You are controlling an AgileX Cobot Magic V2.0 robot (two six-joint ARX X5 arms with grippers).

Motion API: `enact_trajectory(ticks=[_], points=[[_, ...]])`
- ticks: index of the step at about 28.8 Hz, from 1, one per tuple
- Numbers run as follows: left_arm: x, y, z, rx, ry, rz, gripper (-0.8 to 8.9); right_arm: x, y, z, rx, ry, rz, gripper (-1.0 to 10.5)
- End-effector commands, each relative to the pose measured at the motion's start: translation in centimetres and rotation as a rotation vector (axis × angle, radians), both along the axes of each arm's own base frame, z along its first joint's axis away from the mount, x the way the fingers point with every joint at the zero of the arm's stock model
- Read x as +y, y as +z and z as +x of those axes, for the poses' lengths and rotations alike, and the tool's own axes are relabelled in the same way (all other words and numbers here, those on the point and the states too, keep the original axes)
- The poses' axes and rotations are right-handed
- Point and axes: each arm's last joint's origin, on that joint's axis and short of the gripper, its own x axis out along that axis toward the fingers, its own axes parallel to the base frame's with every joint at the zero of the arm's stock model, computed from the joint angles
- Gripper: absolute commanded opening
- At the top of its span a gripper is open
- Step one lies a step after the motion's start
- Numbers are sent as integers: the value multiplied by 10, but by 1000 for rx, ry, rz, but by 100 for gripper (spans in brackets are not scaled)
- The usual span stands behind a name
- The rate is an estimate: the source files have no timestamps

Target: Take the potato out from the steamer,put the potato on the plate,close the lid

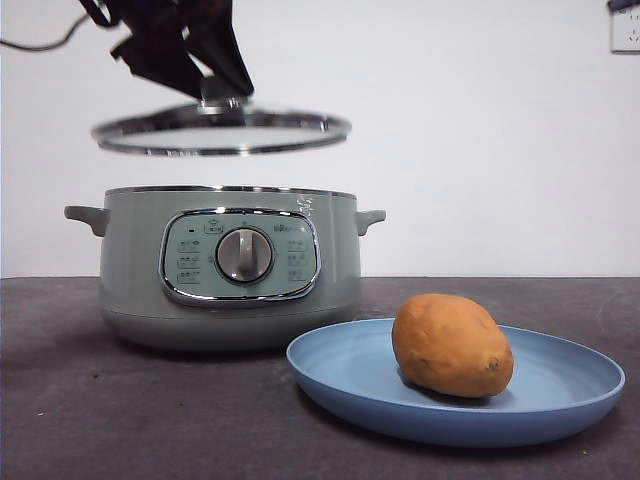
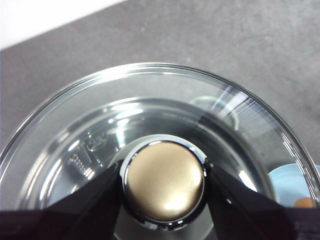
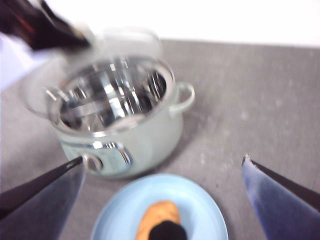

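Note:
My left gripper (image 1: 215, 85) is shut on the knob (image 2: 164, 181) of the glass lid (image 1: 220, 132) and holds it level, a little above the open steamer (image 1: 230, 270). Through the lid's glass (image 2: 150, 100) the steamer's shiny inside shows. The orange-brown potato (image 1: 452, 345) lies on the light-blue plate (image 1: 560, 390), in front of and to the right of the steamer. My right gripper (image 3: 162, 159) is open and empty, high above the plate (image 3: 200, 200) and the potato (image 3: 157, 217). That view is blurred and also shows the steamer (image 3: 125, 135) and the lid (image 3: 130, 45) over it.
The things stand on a dark grey table (image 1: 120, 420) before a white wall. A wall socket (image 1: 625, 30) is at the top right. The plate's rim (image 2: 295, 180) and a bit of potato (image 2: 304, 202) show beside the lid in the left wrist view.

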Motion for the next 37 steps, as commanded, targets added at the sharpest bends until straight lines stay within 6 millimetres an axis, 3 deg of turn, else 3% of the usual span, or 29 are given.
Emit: enact_trajectory(ticks=[1, 7, 19, 24, 34, 36, 37], points=[[-4, 0, 7, -38, -13, -13, -9, -3, 6, -3, -19, -6, 20, 599], [-8, -18, 19, -12, -15, 23, -9, -5, 9, -5, -38, -3, 22, 599], [-14, -25, 23, -15, -20, 32, -9, -5, 10, -5, -41, -2, 20, 599], [-17, -42, 30, 43, -19, 55, -9, -5, 10, -5, -40, -2, 20, 599], [-15, -47, 27, 104, -2, 94, 0, -5, 10, -5, -40, 1, 19, 599], [-15, -47, 26, 112, -2, 97, 70, -5, 9, -5, -35, 1, 16, 599], [-14, -47, 26, 112, -2, 97, 214, -5, 8, -6, -31, 1, 12, 599]])
